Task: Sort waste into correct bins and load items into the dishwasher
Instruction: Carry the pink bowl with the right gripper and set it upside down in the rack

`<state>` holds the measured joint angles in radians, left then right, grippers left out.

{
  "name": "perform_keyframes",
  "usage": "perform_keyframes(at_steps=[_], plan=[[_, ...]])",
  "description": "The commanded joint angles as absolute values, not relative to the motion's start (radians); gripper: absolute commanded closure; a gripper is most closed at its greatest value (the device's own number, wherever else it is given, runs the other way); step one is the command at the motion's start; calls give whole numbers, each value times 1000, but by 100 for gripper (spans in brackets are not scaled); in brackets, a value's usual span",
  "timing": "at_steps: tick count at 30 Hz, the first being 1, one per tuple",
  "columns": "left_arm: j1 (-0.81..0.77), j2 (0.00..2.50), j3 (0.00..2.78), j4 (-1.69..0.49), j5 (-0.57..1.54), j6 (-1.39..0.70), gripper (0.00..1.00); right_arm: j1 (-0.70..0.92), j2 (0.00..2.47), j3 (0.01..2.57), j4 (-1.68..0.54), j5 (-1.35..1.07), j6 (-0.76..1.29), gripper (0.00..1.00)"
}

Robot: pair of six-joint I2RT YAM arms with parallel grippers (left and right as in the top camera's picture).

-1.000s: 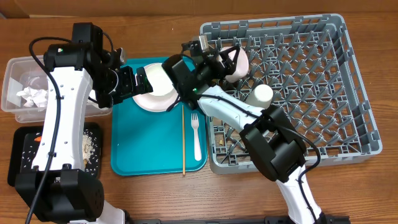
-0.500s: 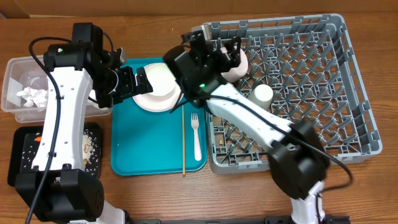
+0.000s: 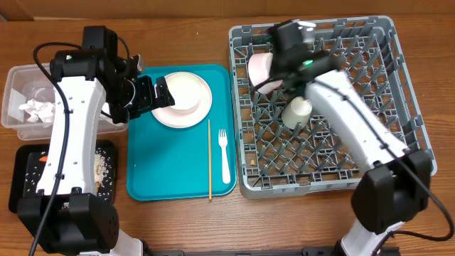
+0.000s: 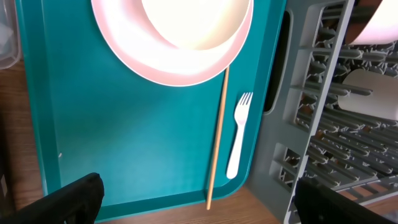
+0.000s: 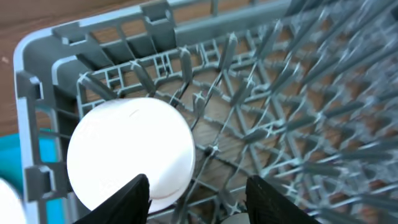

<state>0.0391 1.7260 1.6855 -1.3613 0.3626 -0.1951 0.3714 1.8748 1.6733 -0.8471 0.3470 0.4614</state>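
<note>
A pale pink plate [image 3: 168,116] with a bowl [image 3: 186,91] on it lies at the back of the teal tray [image 3: 163,171]. My left gripper [image 3: 148,96] hovers open just left of it; in the left wrist view the plate [image 4: 174,68] and white fork [image 4: 237,140] lie beyond the left gripper [image 4: 211,208]. A second bowl [image 3: 259,67] leans on its side in the dishwasher [image 3: 405,107] at the back left, a white cup [image 3: 298,110] beside it. My right gripper [image 3: 279,71] hangs over that bowl [image 5: 127,152], jaws apart, nothing between them.
A wooden chopstick [image 3: 210,160] lies on the tray next to the fork [image 3: 225,155]. A clear tub [image 3: 14,121] with crumpled napkins [image 3: 34,108] stands at the far left. In front of it sits a black tray [image 3: 21,188] with crumbs.
My right arm has swung right and now reaches over the dishwasher from the right side. The bowl stays leaning among the pegs. The left arm has not moved.
</note>
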Motion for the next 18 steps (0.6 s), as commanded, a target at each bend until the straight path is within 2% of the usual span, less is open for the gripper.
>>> perform_keyframes(at_steps=[1, 6, 18], plan=[[33, 1721, 1702, -1360, 359, -180, 0, 320, 1856, 1673, -845, 51, 506, 54], [33, 1721, 1702, -1360, 359, -180, 0, 292, 1858, 1638, -827, 2, 506, 61], [33, 1721, 1702, -1359, 359, -180, 0, 335, 1860, 1494, -677, -3, 506, 60]])
